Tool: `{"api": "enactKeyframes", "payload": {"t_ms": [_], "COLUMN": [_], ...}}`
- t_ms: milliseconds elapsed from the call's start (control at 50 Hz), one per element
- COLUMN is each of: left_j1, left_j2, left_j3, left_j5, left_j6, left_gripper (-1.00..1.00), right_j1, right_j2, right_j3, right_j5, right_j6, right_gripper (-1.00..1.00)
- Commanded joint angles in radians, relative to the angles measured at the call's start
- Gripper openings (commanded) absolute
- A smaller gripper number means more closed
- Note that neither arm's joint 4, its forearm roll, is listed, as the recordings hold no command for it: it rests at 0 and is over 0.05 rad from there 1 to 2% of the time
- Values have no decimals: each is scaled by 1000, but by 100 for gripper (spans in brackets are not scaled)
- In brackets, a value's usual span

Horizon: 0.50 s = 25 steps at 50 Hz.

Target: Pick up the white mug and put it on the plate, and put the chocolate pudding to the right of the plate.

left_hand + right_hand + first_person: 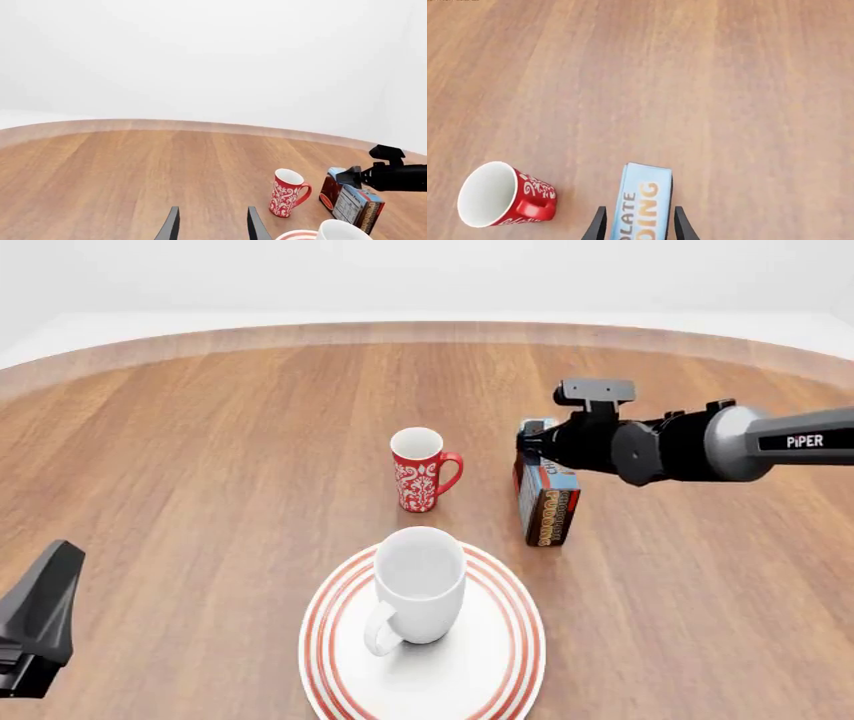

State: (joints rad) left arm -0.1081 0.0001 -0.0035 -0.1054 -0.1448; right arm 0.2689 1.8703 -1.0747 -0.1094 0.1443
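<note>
**Mug down on the plate; pudding carton next in line**

The white mug (419, 584) stands upright on the plate (510, 660), its loop handle on the side facing the arms. With the plate as landmark, the chocolate pudding (547, 502) stands on edge on the wooden table (200, 460) beyond the plate's far right rim, apart from it. The red mug (422, 470) stands straight beyond the plate, just left of the carton. The right gripper (638, 221) is poised over the carton's upper end, its two fingers spread with one on each broad face; whether they touch it cannot be told from the wrist view. The left gripper (211, 221) hovers clear of everything to the plate's left, its fingers spread and holding nothing.

The carton is probably light and fairly stiff, though thin card could dent under a hard squeeze. Tall and narrow, it looks easy to tip. A grip across the two broad faces near the top seems soundest.
</note>
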Motion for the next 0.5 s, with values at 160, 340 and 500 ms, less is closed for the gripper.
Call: {"api": "enactKeyframes", "payload": {"t_ms": [160, 340, 500], "left_j1": [-3, -3, -4], "left_j2": [0, 0, 0], "left_j3": [0, 0, 0], "left_j5": [-3, -3, -4], "left_j6": [-1, -1, -2], "left_gripper": [100, 100, 100], "right_j1": [-6, -12, -14], "right_j2": [46, 63, 66], "right_j3": [12, 16, 17], "right_j5": [-10, -17, -12], "right_j6": [-11, -19, -17], "right_gripper": [100, 100, 100]}}
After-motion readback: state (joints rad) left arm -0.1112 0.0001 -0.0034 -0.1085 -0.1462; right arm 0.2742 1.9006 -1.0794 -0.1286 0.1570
